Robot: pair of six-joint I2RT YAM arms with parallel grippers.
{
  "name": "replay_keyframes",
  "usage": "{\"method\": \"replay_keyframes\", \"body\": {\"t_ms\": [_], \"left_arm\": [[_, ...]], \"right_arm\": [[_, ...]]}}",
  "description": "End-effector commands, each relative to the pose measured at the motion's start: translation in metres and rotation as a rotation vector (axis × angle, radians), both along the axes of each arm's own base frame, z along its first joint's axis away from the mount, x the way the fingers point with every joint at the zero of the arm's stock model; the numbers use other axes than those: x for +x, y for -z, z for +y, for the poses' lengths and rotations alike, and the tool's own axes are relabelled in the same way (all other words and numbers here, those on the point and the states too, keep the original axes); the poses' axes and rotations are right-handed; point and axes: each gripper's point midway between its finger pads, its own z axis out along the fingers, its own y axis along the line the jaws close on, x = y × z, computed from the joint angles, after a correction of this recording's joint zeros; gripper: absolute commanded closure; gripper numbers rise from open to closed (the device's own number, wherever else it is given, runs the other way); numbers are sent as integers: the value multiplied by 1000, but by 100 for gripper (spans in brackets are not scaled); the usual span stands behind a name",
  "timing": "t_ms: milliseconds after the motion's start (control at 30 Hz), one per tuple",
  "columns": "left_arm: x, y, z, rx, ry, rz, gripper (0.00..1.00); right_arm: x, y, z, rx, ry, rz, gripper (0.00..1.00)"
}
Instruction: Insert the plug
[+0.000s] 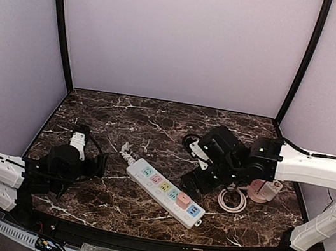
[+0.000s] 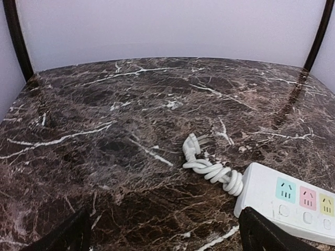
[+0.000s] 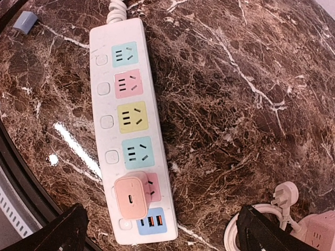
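Pink charger plug is sitting in the white power strip, right gripper hanging wide open above, left gripper gaping at nine o'clock, coiled cable crowding three o'clock.

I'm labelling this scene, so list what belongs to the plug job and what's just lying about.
Job: white power strip; pink plug, sitting in one of the strip's sockets.
Lying about: pink socket cube; coiled white cable beside it.

No legible txt, brand or nos. on power strip (just coloured faces).
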Motion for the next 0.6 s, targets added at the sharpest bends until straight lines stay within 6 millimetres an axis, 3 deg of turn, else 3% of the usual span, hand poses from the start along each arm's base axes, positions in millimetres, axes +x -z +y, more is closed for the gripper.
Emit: {"method": "replay_keyframes", "body": {"t_ms": [0, 133, 567], "left_arm": [[-7, 22, 36, 35, -171, 110, 1], [-18, 31, 56, 2, -277, 191, 1], [-50, 56, 84, -114, -340, 324, 1]], "right_arm": [[-5, -7, 1, 93, 19, -6, 1], [-8, -8, -4, 122, 16, -14, 1], [-14, -11, -4, 185, -40, -52, 1]]}}
